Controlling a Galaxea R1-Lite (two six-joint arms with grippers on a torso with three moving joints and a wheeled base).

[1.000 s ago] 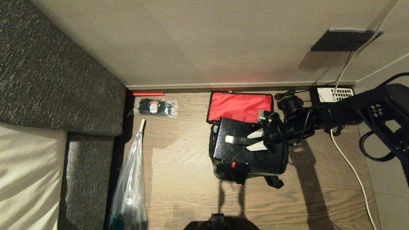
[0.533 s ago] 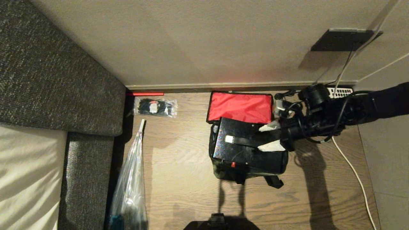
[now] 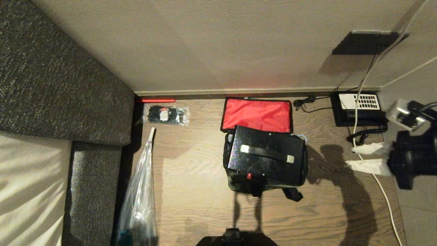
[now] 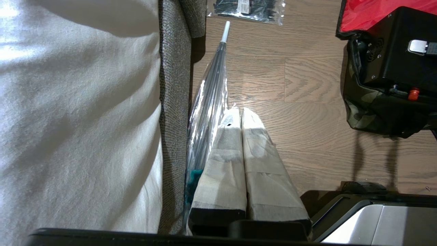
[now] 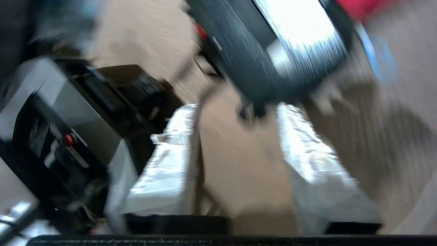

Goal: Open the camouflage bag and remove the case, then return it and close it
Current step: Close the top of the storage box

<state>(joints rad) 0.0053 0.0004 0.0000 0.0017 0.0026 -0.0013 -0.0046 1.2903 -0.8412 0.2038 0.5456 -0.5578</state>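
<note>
The bag sits on the wood floor with its red-lined lid thrown back toward the wall, and the case stands in its mouth, top and strap handle showing above the camouflage sides. Seen from the head, the right gripper hangs to the right of the bag, well clear of it, beside a white cable and in front of the desk phone. Its two taped fingers are spread with a gap between them and nothing in it. The right wrist view, smeared by motion, shows bare floor between those fingers and the case beyond their tips, untouched. Only the left wrist view catches the left gripper, parked to the left of the bag beside a clear plastic sleeve and the sofa edge, its fingers pressed together on nothing. The packet of ties lies left of the bag's lid by the wall.
</note>
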